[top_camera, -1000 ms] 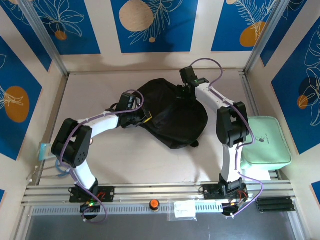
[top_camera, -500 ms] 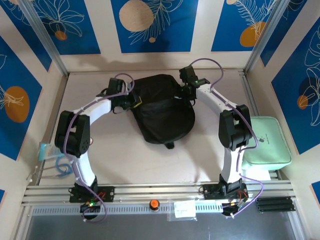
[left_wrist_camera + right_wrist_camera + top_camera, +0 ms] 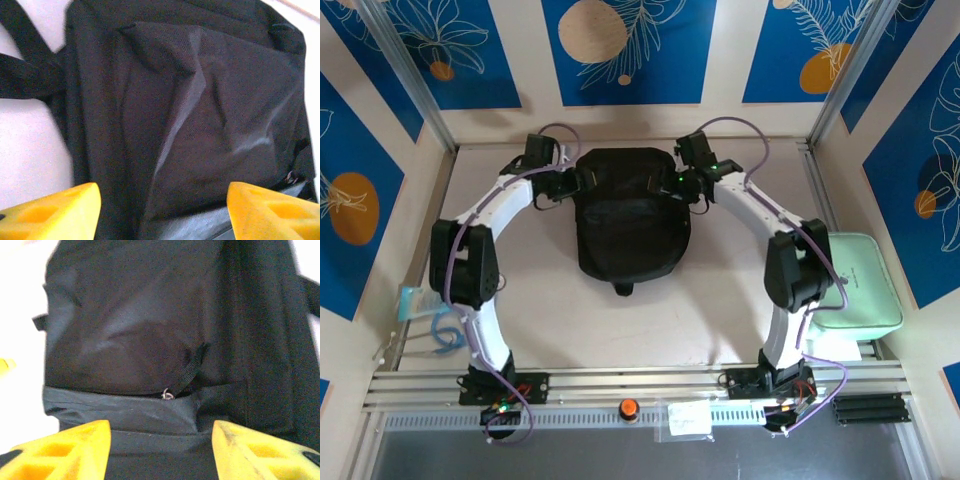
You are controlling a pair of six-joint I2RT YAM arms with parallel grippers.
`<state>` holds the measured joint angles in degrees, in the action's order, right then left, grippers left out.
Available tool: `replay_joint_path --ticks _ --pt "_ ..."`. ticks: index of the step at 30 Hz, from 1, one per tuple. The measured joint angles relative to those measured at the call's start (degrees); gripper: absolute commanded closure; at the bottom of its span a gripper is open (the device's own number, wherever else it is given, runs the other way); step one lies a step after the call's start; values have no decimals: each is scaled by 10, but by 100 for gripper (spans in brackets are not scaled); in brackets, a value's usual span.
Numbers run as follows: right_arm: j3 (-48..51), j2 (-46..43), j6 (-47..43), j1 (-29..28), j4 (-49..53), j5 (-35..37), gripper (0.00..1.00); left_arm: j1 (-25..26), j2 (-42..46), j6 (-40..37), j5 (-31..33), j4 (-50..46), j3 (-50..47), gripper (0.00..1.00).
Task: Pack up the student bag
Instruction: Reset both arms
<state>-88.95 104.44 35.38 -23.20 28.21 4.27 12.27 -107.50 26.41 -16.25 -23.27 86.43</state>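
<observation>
The student bag, a black fabric backpack, lies flat at the back middle of the table, its top end toward the front rail. My left gripper hovers at its far left corner and my right gripper at its far right corner. In the left wrist view the yellow fingers stand wide apart over creased bag fabric, and the gripper is open. The right gripper is open too, above a seam with a small metal zip ring.
A mint-green zip case lies at the right edge of the table, beside the right arm's elbow. A light-blue item sits at the left edge. An orange button and a small plastic packet are on the front rail.
The bag has been swung round and pulled toward the back wall until it lies straight. The left gripper moved back with it, and both grippers have now opened, letting go of the fabric.
</observation>
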Motion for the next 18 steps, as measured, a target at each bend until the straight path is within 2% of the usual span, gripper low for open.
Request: replay_joint_path --ticks 2,3,4,7,10,13,18 --pt "39 -59 -8 9 -16 14 16 0 48 -19 38 2 -29 13" --pt "65 -94 -12 16 -29 22 4 0 79 -29 59 6 -49 8" --pt "94 -133 -16 24 -44 34 1 0 113 -40 83 13 -72 3" --pt "178 -229 -31 48 -89 83 1 -1 208 -71 158 57 -154 0" --pt "259 -289 -51 59 -131 155 1 -5 282 -89 229 118 -253 0" --pt "333 -311 -68 65 -161 217 1 -9 329 -103 299 179 -361 0" --pt "426 -304 -119 80 -218 274 1 -14 382 -133 417 267 -512 0"
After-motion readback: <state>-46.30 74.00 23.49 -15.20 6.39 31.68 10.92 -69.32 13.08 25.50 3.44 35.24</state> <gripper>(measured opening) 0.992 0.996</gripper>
